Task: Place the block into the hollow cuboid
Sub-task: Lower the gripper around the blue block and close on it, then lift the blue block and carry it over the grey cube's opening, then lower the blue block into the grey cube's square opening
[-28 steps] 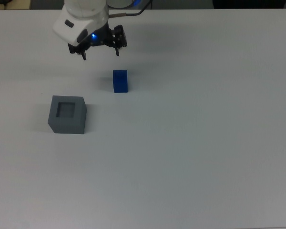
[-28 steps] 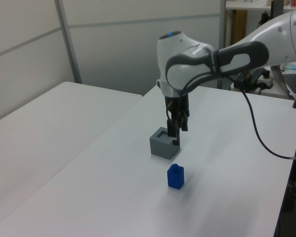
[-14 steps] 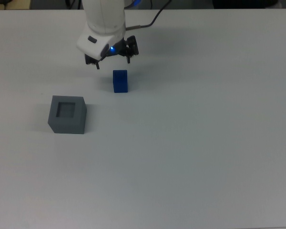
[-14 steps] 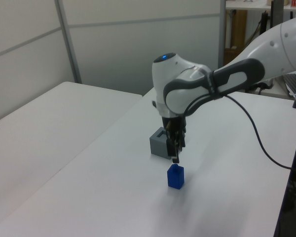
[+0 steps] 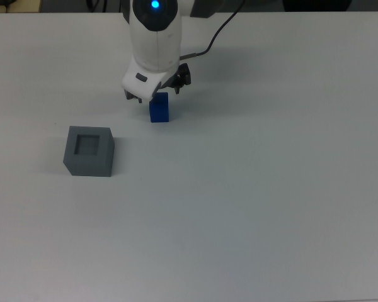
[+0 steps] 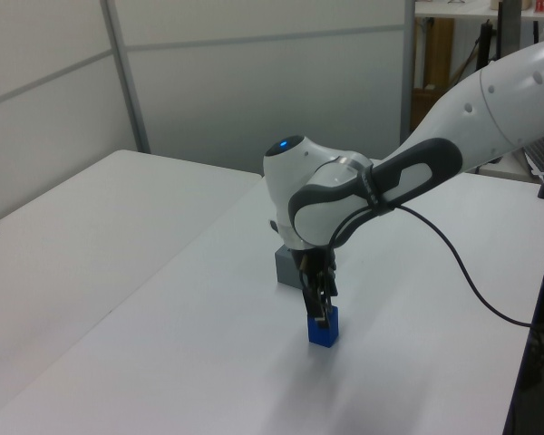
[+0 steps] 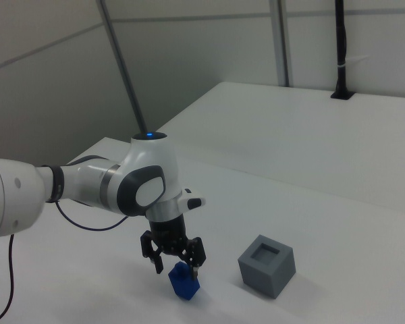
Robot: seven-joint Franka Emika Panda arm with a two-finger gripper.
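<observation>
- On the white table [image 5: 271, 189], the small bright-blue block [image 5: 159, 109] stands between the two-finger gripper [image 7: 175, 267] — its fingers spread, not touching.
- Matte grey hollow cuboid [image 5: 89, 151] sits well apart.

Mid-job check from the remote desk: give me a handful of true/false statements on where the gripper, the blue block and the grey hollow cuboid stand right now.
1. The block stands on the table, outside the hollow cuboid. True.
2. The gripper is at the block, its open fingers reaching down on either side of the block's top. True.
3. The hollow cuboid's recess already holds something. False: the top view shows it empty.
4. In the top view, the hollow cuboid lies to the right of the block. False: it lies to the top view's left and lower.
5. The block is lifted clear of the table. False: it rests on the surface in the left view.
</observation>
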